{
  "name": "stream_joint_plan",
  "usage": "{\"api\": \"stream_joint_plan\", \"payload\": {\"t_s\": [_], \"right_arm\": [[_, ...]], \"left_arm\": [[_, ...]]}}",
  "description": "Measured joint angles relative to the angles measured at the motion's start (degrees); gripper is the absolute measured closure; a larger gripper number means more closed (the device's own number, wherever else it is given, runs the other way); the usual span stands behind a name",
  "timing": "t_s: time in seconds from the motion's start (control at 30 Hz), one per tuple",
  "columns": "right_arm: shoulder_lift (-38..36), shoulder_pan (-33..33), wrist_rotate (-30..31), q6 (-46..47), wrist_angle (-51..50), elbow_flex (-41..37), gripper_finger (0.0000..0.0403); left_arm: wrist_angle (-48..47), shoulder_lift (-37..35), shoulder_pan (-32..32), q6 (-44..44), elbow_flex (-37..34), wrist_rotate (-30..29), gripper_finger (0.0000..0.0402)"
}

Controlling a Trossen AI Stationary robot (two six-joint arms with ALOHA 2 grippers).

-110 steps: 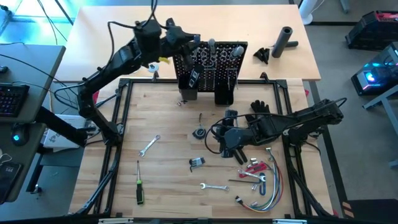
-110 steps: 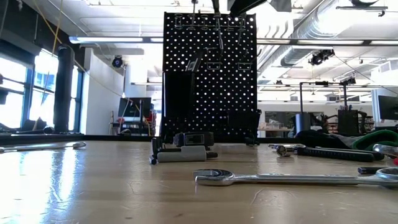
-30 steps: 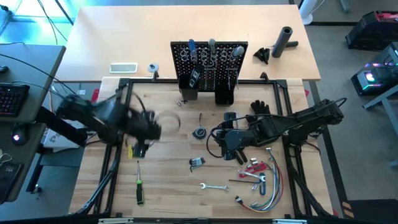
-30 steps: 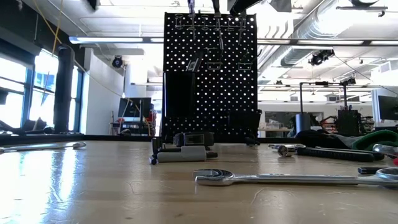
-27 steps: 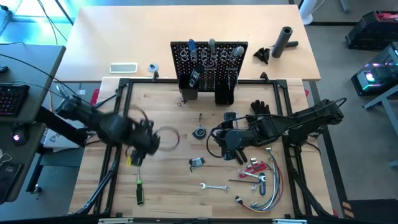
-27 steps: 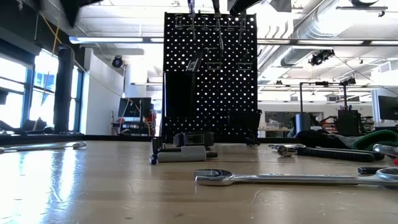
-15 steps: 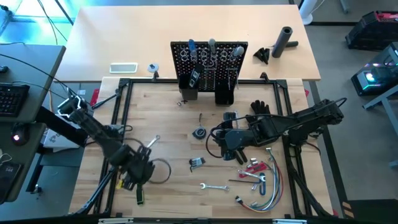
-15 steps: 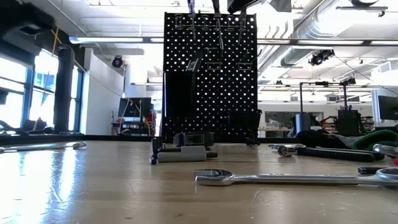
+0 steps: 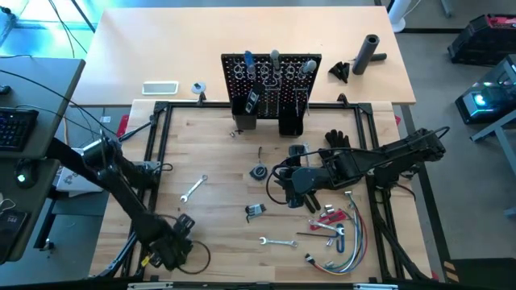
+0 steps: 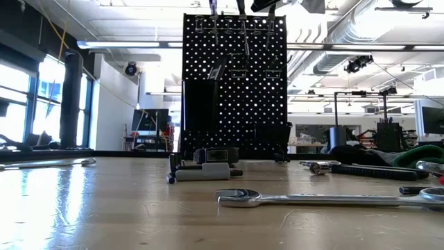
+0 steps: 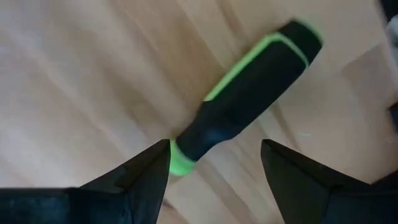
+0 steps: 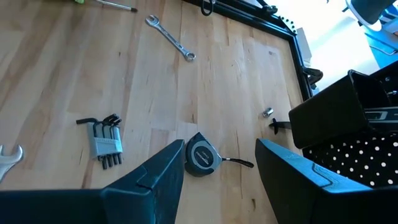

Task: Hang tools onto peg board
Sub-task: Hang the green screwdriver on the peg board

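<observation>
Looking down from above, you see your left gripper [image 9: 169, 248] at the near table edge, well apart from the peg board [image 9: 271, 80], while its wrist view shows spread fingers [image 11: 140, 171] straddling the green-handled screwdriver [image 11: 245, 96], and your right gripper [image 12: 217, 158] waits half open to the right of the tape measure [image 12: 202, 154].

Open-plan lab, exposed ceiling ducts [image 10: 361, 28], computer desks [image 9: 32, 121]
</observation>
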Motion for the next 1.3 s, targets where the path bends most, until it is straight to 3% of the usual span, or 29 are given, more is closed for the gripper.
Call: {"api": "stream_joint_plan", "payload": {"t_s": [0.17,0.37,0.47,0.67,0.97,1.07,1.2,1.3], "right_arm": [[0.0,0.0,0.0,0.6,0.0,0.0,0.0208],[0.0,0.0,-0.2,1.1,0.0,0.0,0.0208],[0.0,0.0,-0.4,1.1,0.0,0.0,0.0208],[0.0,0.0,-0.7,1.1,-0.1,0.0,0.0208],[0.0,0.0,-1.0,0.9,-0.9,0.0,0.0208],[0.0,0.1,-1.6,0.9,-0.9,0.0,0.0208],[0.0,0.5,-1.8,1.1,-1.1,0.0,0.0208],[0.0,0.5,-2.1,1.6,-1.3,0.0,0.0208]], "left_arm": [[1.5,6.5,-1.7,2.7,0.1,-2.2,0.0156],[2.5,9.3,-1.7,3.6,0.4,-5.2,0.0159],[3.0,9.4,-1.1,3.0,0.7,-7.6,0.0183],[7.5,8.7,1.7,3.1,0.5,-8.5,0.0277],[11.8,8.4,7.8,5.0,0.6,-11.7,0.0284],[11.0,7.2,10.8,8.1,0.4,-16.8,0.0284],[9.9,3.0,16.2,13.0,0.2,-28.6,0.0284],[10.3,-1.8,20.9,17.0,0.3,-32.1,0.0284]]}}
